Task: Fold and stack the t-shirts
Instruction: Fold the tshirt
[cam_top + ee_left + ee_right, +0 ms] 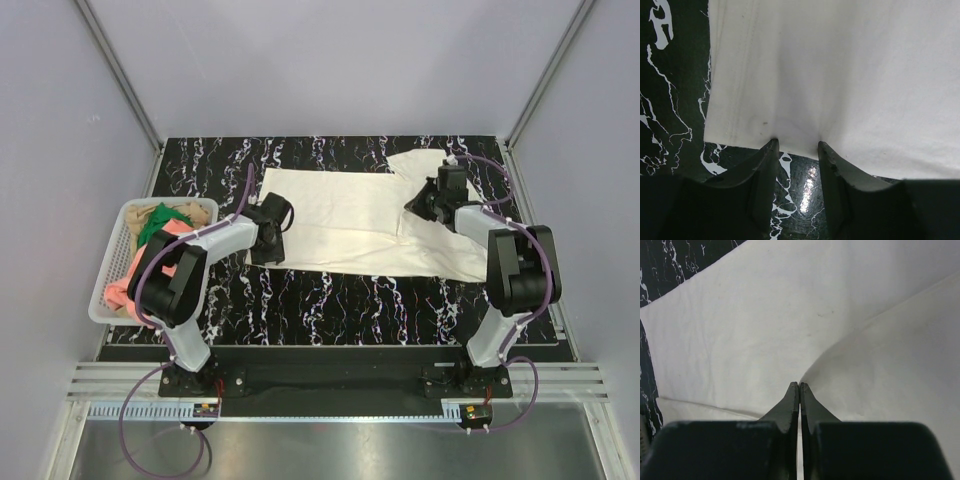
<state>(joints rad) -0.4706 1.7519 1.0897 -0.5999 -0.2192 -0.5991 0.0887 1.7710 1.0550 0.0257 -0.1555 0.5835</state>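
Note:
A large cream-white t-shirt [340, 220] lies spread flat on the black marbled table [330, 300]. At its near left corner my left gripper [268, 250] [797, 145] stands open. Both its fingertips [772, 145] touch the hem of the t-shirt [840, 75], and bare table shows between the jaws. Over the shirt's right part my right gripper [418, 204] [799, 385] is shut on a pinch of the t-shirt [740, 330]; a raised fold runs up and right from its tips. More t-shirts, green [155, 222], salmon-pink [135, 265] and tan [195, 212], lie heaped in the basket.
A white mesh basket [113, 250] stands at the table's left edge, beside the left arm. Grey walls close in the table at the back and on both sides. A strip of dark table [670, 100] shows left of the shirt's edge.

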